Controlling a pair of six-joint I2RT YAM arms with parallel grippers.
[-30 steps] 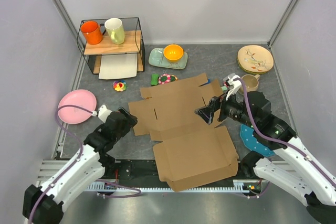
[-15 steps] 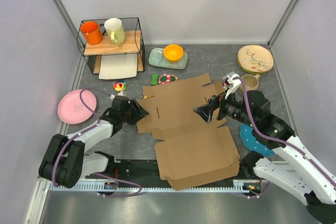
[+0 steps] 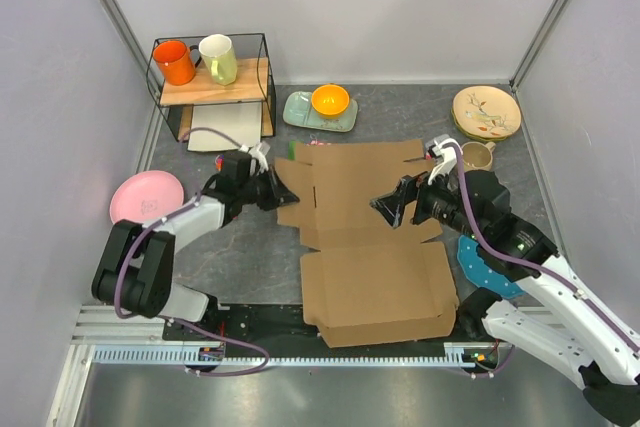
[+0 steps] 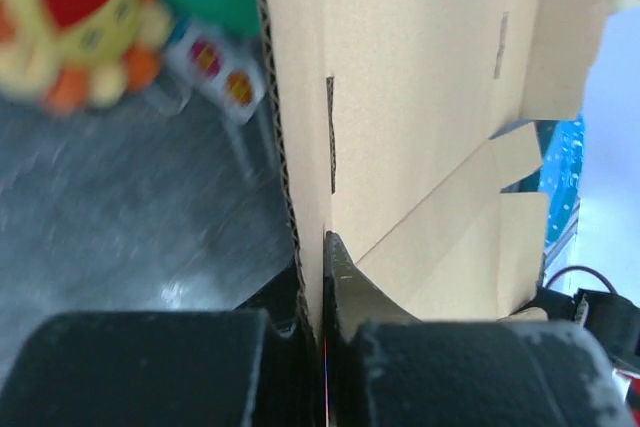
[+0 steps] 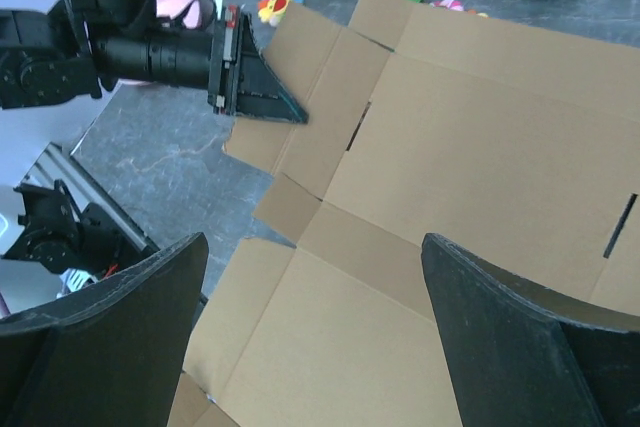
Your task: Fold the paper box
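Note:
The paper box (image 3: 370, 267) lies as a flat brown die-cut cardboard sheet in the middle of the table, flaps spread. My left gripper (image 3: 283, 193) is at its left edge and is shut on the left flap. In the left wrist view the jaws (image 4: 322, 247) pinch the corrugated edge of the box (image 4: 420, 97). My right gripper (image 3: 392, 209) hovers open over the right half of the sheet. In the right wrist view its fingers (image 5: 130, 317) stand wide apart above the box (image 5: 480, 167), holding nothing, and the left gripper (image 5: 270, 102) shows across the sheet.
A wire rack (image 3: 212, 82) with an orange mug (image 3: 173, 60) and a pale mug (image 3: 220, 57) stands back left. A pink plate (image 3: 145, 197) lies left, a teal tray (image 3: 300, 112) with an orange bowl (image 3: 330, 99) behind the box, and a beige plate (image 3: 486, 112) back right. A plush toy (image 4: 75, 17) lies by the flap.
My left arm reached forward to the box's left flap and shut on it. The sheet turned and slid a little to the right. The right arm barely moved.

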